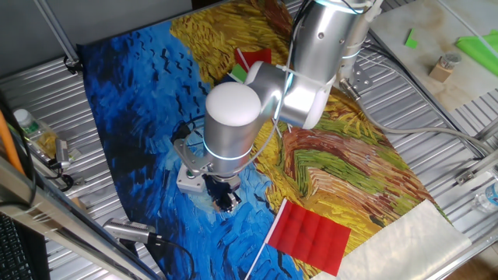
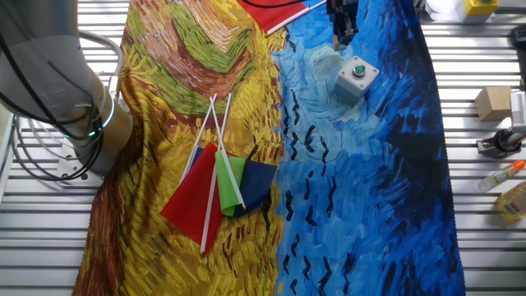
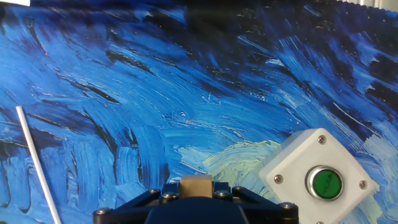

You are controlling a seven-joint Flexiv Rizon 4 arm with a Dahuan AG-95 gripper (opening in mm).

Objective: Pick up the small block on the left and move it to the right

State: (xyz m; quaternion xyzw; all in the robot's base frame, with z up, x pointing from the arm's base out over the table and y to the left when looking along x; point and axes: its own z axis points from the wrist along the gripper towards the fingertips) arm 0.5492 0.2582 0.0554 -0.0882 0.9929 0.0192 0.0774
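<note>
Hand view, small block (image 3: 196, 185) half hidden in claw (image 3: 196, 194)

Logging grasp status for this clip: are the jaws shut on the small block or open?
Shut on the small block: hand view shows the tan cube clamped between the gripper jaws, beside the white button box.

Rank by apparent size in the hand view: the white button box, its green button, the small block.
1. White button box
2. Green button and small block: look alike in size; the block sits between the gripper fingers, partly hidden.
</note>
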